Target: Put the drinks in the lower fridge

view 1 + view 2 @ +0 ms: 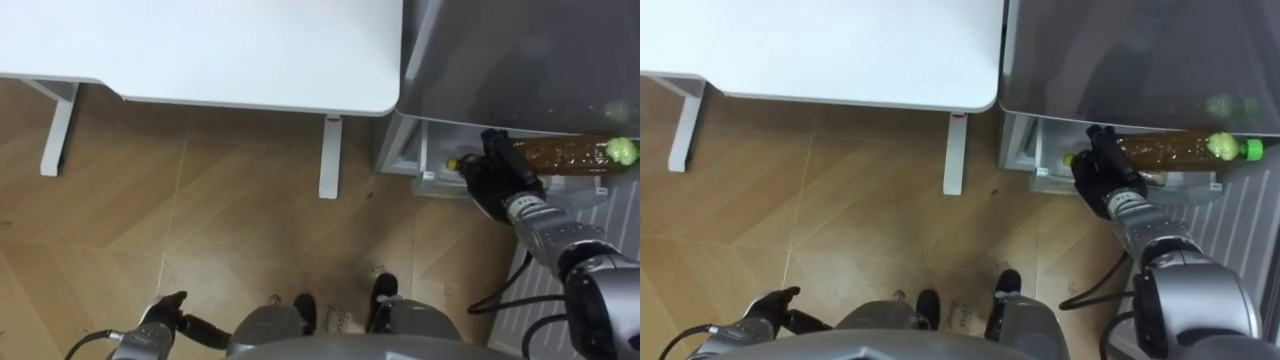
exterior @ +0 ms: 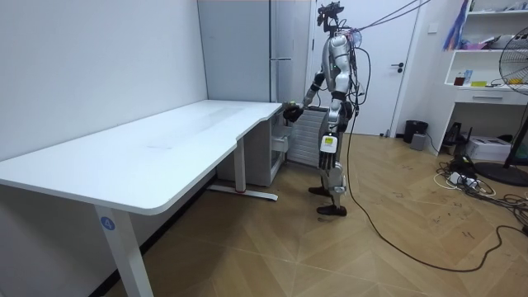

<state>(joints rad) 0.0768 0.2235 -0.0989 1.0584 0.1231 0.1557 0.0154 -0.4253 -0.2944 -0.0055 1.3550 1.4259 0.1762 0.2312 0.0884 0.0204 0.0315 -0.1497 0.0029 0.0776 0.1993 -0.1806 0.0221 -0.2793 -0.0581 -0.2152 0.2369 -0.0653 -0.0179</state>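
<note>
Left eye view: the right hand [image 1: 497, 182] curls round the base of a brown bottle [image 1: 565, 155], held sideways at the fridge [image 1: 500, 70]'s open lower part. Best to turn it level before pushing inward. The left hand [image 1: 160, 315] hangs relaxed.

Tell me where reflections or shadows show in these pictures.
Left eye view: the grey surface of the fridge carries a faint green patch, likely a reflection of the cap of the bottle held in the right hand. Room view: the table shades the floor beneath it.
</note>
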